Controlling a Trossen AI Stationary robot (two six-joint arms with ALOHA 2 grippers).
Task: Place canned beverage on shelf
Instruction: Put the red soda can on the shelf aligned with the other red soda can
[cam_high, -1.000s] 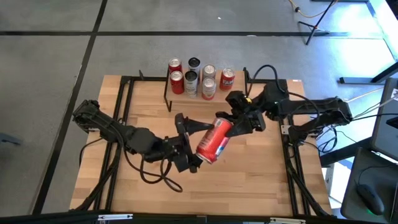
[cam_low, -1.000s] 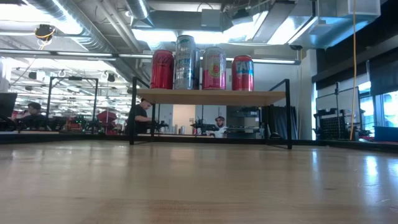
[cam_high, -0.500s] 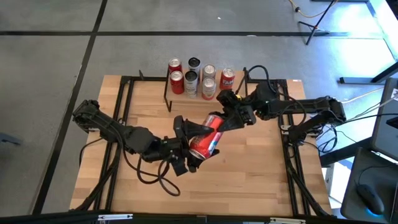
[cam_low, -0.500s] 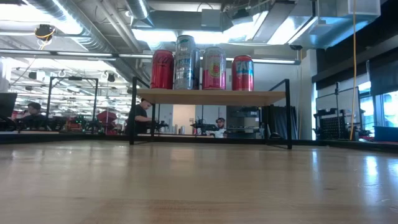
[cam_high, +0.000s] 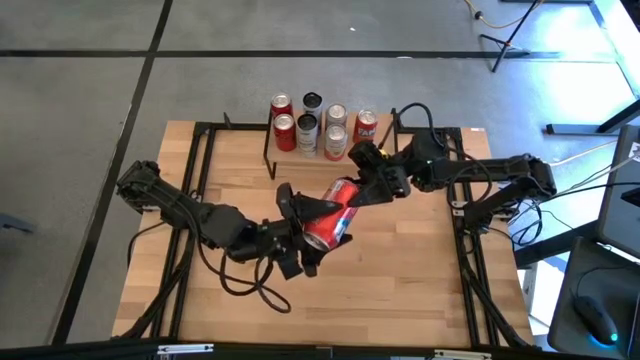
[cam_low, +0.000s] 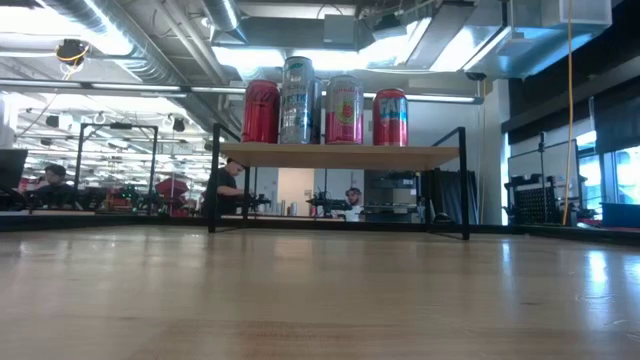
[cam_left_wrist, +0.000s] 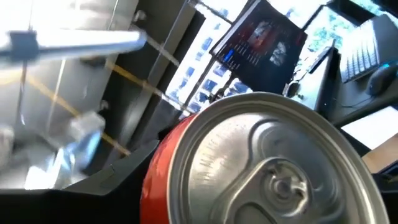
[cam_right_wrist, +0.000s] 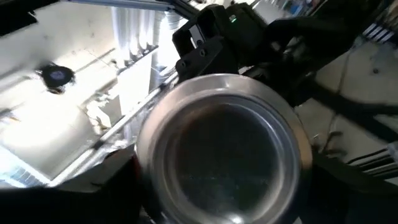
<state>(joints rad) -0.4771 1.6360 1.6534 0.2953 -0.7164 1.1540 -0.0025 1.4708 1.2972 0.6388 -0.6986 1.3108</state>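
— Red can, where is it, can you see from your side?

— Up off the worktop, over its middle, tipped well over on a slant. It hangs between the two arms. The low camera's level doesn't catch it at all.

— Which pincer has it?

— Both are on it. The left pincer comes at it from the near-left side and sits at the end with the pull-tab lid. The right pincer comes from the far-right side and sits at the bare metal base.

— But which one is squeezing?

— I can't tell. The left one straddles the lid end and the right one straddles the base end. Whether either is pressed against the metal or standing just clear of it doesn't show from here.

— And the shelf?

— The shelf stands at the middle of the worktop's far edge, a light board on thin black legs. A cluster of cans stands upright on it, bunched toward its left half: red ones, a tall silver one and a pink-labelled one.

— Is the red can near it?

— No, well apart, out over the open boards on the near side of the shelf.
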